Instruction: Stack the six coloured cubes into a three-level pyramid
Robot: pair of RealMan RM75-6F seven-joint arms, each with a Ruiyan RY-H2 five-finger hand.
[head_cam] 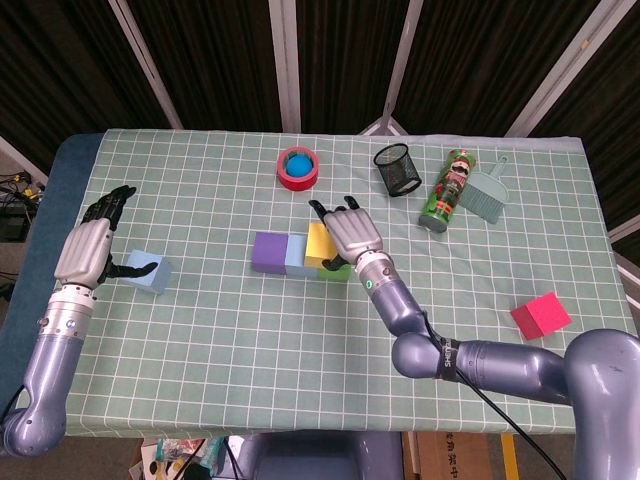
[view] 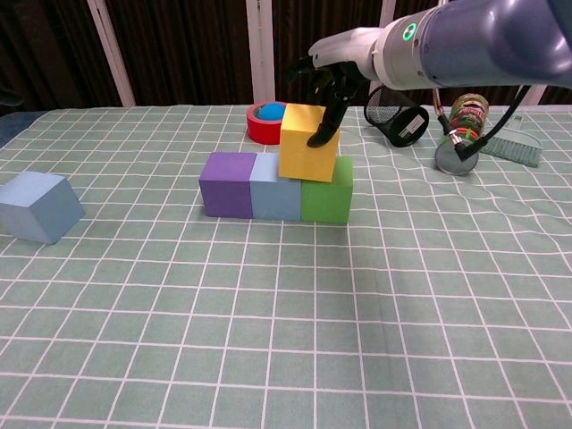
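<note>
A purple cube [view: 227, 184], a light blue cube [view: 275, 186] and a green cube [view: 326, 189] stand touching in a row at the table's middle. On top, a yellow cube [view: 307, 154] straddles the seam between light blue and green, lying more over the green. My right hand [view: 326, 85] grips it from the right, thumb on its front face. In the head view the same hand [head_cam: 348, 232] covers only the right part of the yellow cube [head_cam: 319, 243]. A second light blue cube [head_cam: 148, 271] lies at the left, with my left hand [head_cam: 90, 245] open beside it. A red cube [head_cam: 541, 316] sits far right.
Behind the row stands a red tape roll [head_cam: 298, 167] with a blue ball in it. A black mesh cup [head_cam: 398, 168], a printed can [head_cam: 446, 190] and a teal dustpan [head_cam: 487, 192] are at the back right. The green checked cloth [head_cam: 300, 350] covers the table.
</note>
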